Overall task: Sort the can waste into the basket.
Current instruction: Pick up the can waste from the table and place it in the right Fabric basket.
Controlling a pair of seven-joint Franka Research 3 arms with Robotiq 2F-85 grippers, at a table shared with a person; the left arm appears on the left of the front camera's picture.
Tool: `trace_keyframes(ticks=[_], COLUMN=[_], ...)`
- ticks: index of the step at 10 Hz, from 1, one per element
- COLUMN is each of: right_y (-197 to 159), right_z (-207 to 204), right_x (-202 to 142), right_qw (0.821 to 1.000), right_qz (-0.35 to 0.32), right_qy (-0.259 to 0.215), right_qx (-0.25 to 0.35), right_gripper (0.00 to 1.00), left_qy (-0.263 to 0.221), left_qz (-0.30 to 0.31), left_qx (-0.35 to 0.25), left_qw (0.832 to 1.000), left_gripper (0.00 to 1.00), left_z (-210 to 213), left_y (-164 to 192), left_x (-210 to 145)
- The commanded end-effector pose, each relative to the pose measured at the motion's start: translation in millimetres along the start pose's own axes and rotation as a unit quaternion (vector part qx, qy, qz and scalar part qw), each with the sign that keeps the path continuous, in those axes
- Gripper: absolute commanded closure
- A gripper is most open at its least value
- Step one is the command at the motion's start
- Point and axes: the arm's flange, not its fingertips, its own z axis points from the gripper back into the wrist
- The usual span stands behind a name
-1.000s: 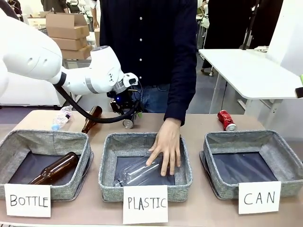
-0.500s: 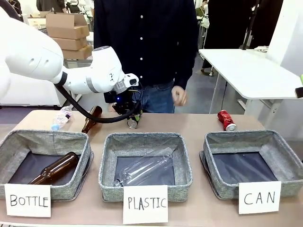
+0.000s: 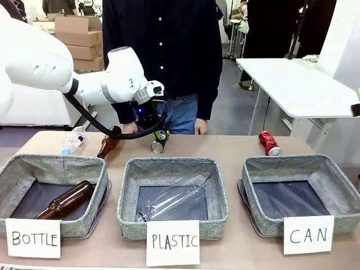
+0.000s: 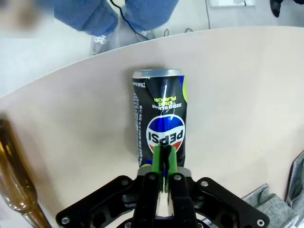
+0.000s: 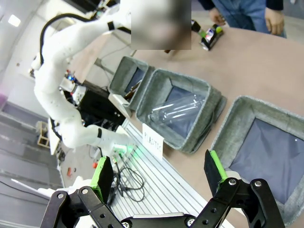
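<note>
**Just shut: the left tool [image 4: 164, 154] at the dark can [image 4: 160, 114]**

We see its pads now clenched together over the can's near end, and the can is lying on its side on the counter [image 3: 236, 145]. Whether its rim is pinched we cannot tell. The CAN basket [image 3: 260, 219] lies well apart.

A robotics lab: stacked cardboard boxes [image 3: 81, 38] far left, a spare white table [image 3: 292, 84] far right, cables [image 5: 126, 179] on the floor.
</note>
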Motion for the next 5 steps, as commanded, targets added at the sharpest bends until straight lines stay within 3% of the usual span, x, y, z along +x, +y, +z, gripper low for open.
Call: trace_keyframes(ticks=[1,2,3,4,5], right_y=[0.6,0.6,0.6,0.6,0.6], right_z=[-0.9,-0.9,-0.9,-0.9,-0.9], right_x=[1.6,1.6,1.6,1.6,1.6], right_qw=[1.0,1.0,1.0,1.0,1.0], right_qz=[0.012,0.012,0.012,0.012,0.012], right_qy=[-0.009,-0.009,-0.009,-0.009,-0.009], right_qx=[0.01,0.01,0.01,0.01,0.01], right_gripper=[0.0,0.0,0.0,0.0,0.0], left_qy=[0.034,0.035,0.041,0.048,0.048], left_qz=[0.005,-0.006,0.0,-0.004,-0.005], left_qx=[0.01,0.002,0.01,0.008,0.009], left_qw=[0.999,0.999,0.999,0.999,0.999], left_gripper=[1.0,0.79,0.77,0.59,0.57], left_z=[-35.8,-39.0,-40.9,-41.8,-42.3], left_y=[5.9,5.0,3.9,2.9,3.7], left_x=[-12.2,-10.1,-8.8,-7.6,-7.3])
